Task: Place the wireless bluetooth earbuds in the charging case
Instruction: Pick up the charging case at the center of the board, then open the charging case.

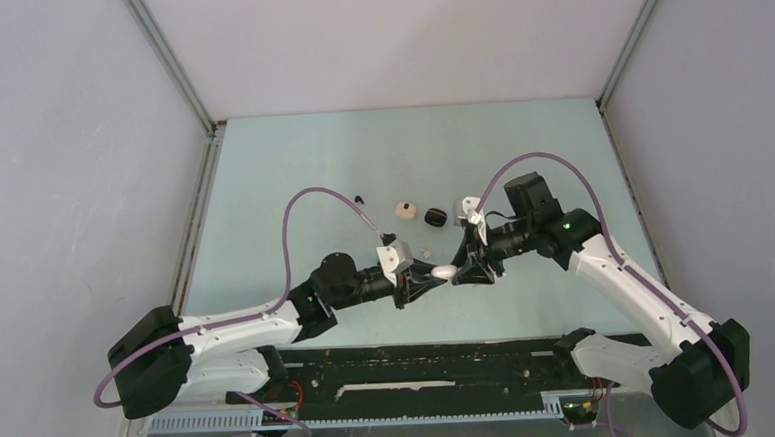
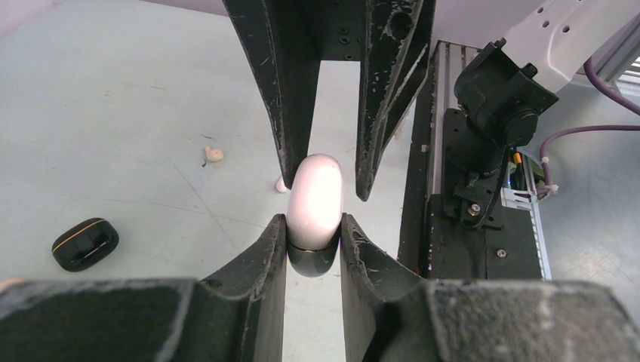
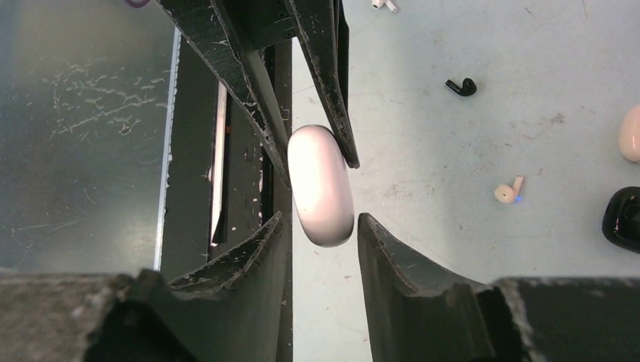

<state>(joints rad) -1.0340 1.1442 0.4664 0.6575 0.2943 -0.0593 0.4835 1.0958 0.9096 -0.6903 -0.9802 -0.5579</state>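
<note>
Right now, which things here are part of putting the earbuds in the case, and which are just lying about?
Job: white case in the left gripper; white earbuds.
Lying about: black case; pink case; beige earbud; black earbud.

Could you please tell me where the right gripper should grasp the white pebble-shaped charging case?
Probably its free rounded end: the white pebble-shaped charging case juts from the left gripper, so the right gripper comes from the opposite side, pinching its narrow width.
</note>
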